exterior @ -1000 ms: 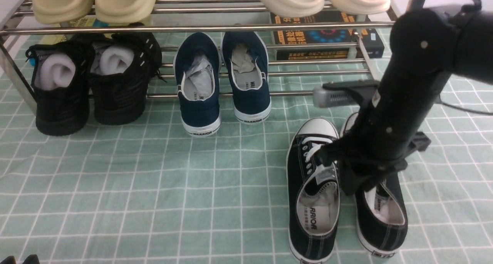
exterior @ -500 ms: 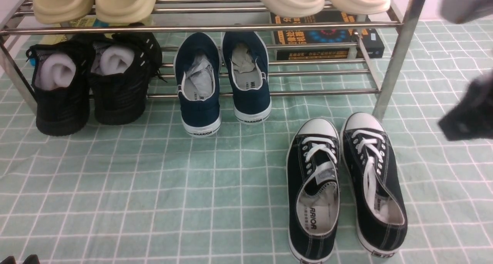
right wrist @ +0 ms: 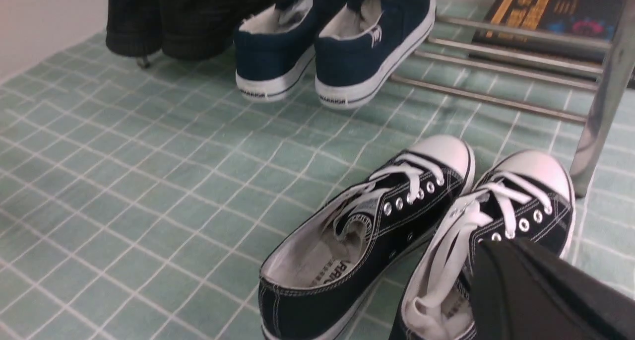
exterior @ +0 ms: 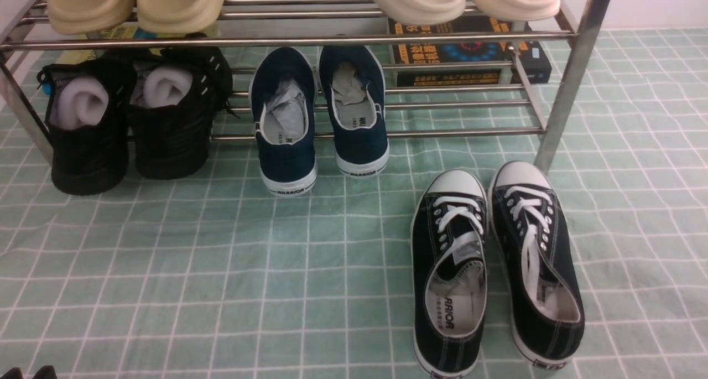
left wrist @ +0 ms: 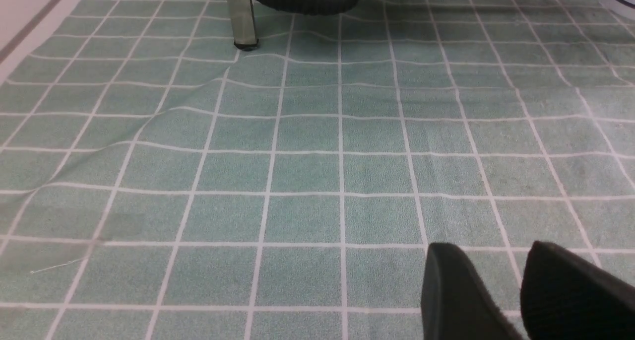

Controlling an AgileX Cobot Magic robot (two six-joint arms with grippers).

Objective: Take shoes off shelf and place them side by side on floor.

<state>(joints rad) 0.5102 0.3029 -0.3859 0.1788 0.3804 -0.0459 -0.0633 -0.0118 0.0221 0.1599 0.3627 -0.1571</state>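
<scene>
Shoes: pair of black canvas low-top sneakers with white laces, rubber toe caps and white stitching, lying side by side at lower right of the front view, toes toward the rack.
Floor: pale green mat with thin white grid lines, slightly wrinkled.
Shelf: chrome-rod shoe rack, its shiny corner post just beside the right sneaker's toe.
Left pincer: two dark fingers parted, holding nothing.
Right pincer: only a dark part shows; fingers are shut.
Change: the right arm, over the sneakers a second ago, has left the front view.
</scene>
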